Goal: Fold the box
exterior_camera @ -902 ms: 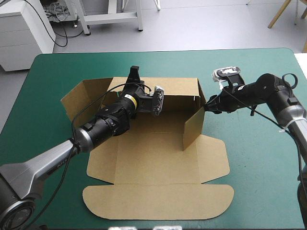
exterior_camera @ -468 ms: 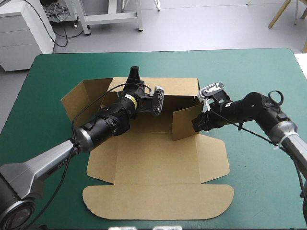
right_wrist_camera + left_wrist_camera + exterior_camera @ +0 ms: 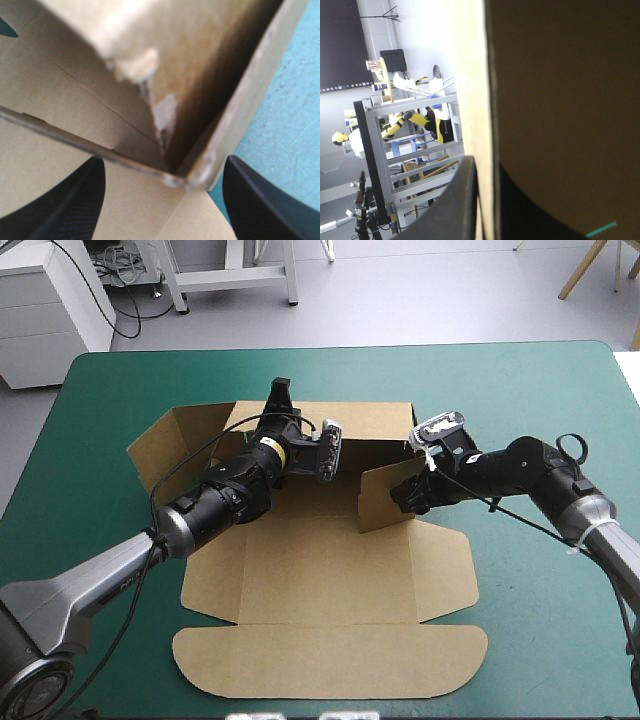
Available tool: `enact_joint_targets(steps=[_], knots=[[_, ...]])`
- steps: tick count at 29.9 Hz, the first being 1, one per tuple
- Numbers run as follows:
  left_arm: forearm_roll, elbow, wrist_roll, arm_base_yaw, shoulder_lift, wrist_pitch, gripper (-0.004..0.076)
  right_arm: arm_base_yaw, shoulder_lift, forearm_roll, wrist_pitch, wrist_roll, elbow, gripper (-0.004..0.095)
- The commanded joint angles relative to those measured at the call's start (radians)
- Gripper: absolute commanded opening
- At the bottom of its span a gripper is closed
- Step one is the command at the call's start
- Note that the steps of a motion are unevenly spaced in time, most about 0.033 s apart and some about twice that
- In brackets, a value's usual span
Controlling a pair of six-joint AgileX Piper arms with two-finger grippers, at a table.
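1. Since the earlier frames, the right pincer (image 3: 408, 496) has travelled inward from beyond the box's right side. It has swung the upright end flap (image 3: 385, 495) with it, so the flap now slants across the box's floor rather than standing at its right edge. The left arm has not shifted.
2. The flat-cut brown cardboard box (image 3: 330, 570) lies at the middle of the teal-green surface (image 3: 540, 620). Its back wall (image 3: 370, 430) is raised, while the rounded front lid (image 3: 330, 660) and the right side panel (image 3: 445, 570) lie flat.
3. The left pincer (image 3: 281, 392) is clamped over the top edge of the back wall; its wrist view shows one black finger on each face of the board.
4. The right pincer's fingers stand wide apart and grip nothing. The flap's lower corner sits between them and seems to press against the pincer.
5. The flap appears to hinge at the back wall's right end, and its free end points toward the box's centre.
6. The right arm is much the nearer to the flap, which lies directly ahead of its pincer. Any resetting of the flap would probably fall to that arm while the left steadies the wall.
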Motion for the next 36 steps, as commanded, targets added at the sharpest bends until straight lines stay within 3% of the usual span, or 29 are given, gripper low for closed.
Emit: enact_joint_targets(steps=[1,19,32,36], knots=[[-0.08,0.004,-0.01,-0.01,0.0,0.007,-0.001,0.002,-0.045,0.047,-0.07,-0.025,-0.027,0.0636],[-0.08,0.004,-0.077,-0.011,0.0,-0.002,-0.001,0.002,-0.043,0.109,-0.182,-0.07,-0.027,0.0627],[-0.082,-0.026,-0.107,-0.013,0.0,-0.026,-0.001,0.002,-0.043,0.125,-0.216,-0.07,-0.027,0.033],[-0.08,-0.027,-0.107,-0.028,0.0,-0.042,-0.001,0.002,-0.043,0.166,-0.218,-0.12,-0.027,0.0292]])
